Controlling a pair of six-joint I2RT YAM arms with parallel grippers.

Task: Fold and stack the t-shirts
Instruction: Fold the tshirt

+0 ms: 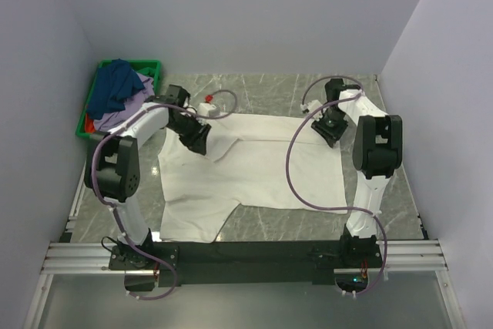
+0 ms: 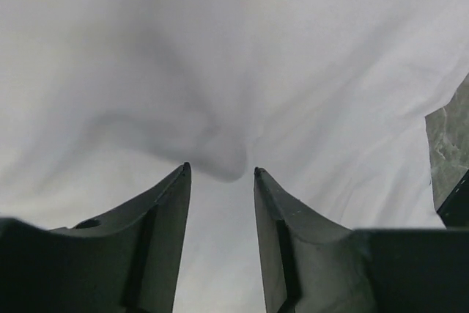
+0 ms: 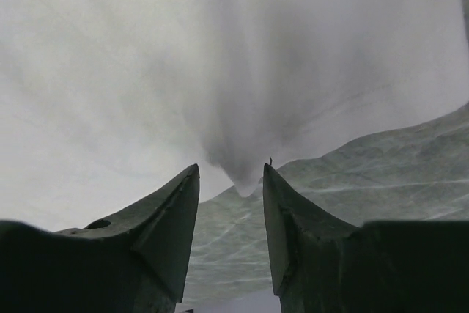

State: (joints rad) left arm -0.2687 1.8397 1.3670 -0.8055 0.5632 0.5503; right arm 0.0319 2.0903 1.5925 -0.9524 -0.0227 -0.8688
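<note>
T-shirt of soft white cloth [image 1: 254, 175] lies partly folded on grey marbled worktop [image 1: 285, 225], its far side turned over towards the middle, left fingers [image 2: 161, 218] and right fingers [image 3: 168, 218] both apart over puckers near its far edge.

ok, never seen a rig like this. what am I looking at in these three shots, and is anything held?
Two robot arms are bolted at the near edge of a table. The wide picture comes from a fixed camera above and behind them, so the left arm is on the left and the right arm on the right. The other two pictures come from a camera on each wrist, looking out past that arm's own two fingers.

A white t-shirt lies partly folded on the table. A green crate at the far left holds more clothes, with a dark blue shirt on top.

The left gripper is over the shirt's left part, and the right gripper is at its right edge. Both are open, with a small pucker of cloth at their tips. Nothing is held.
</note>
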